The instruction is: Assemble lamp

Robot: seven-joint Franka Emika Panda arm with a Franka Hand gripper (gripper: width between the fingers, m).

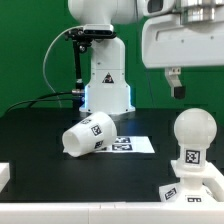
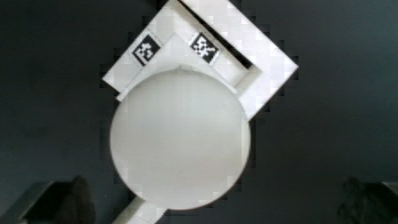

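The rounded white bulb (image 1: 192, 131) stands upright on the flat lamp base (image 1: 196, 184) at the exterior view's right, both carrying square tags. In the wrist view the bulb (image 2: 178, 135) fills the middle, seen from above, with the tagged base (image 2: 210, 48) beneath it. My gripper (image 1: 176, 88) hangs above the bulb, apart from it. It is open and empty, and its dark fingers (image 2: 54, 202) show wide apart at the picture's edges. The tapered shade (image 1: 87, 136) lies on its side in the middle of the black table.
The marker board (image 1: 130, 144) lies flat just beside the shade. The robot's white body (image 1: 105, 85) stands at the back before a green wall. A white piece (image 1: 3, 176) shows at the exterior view's left edge.
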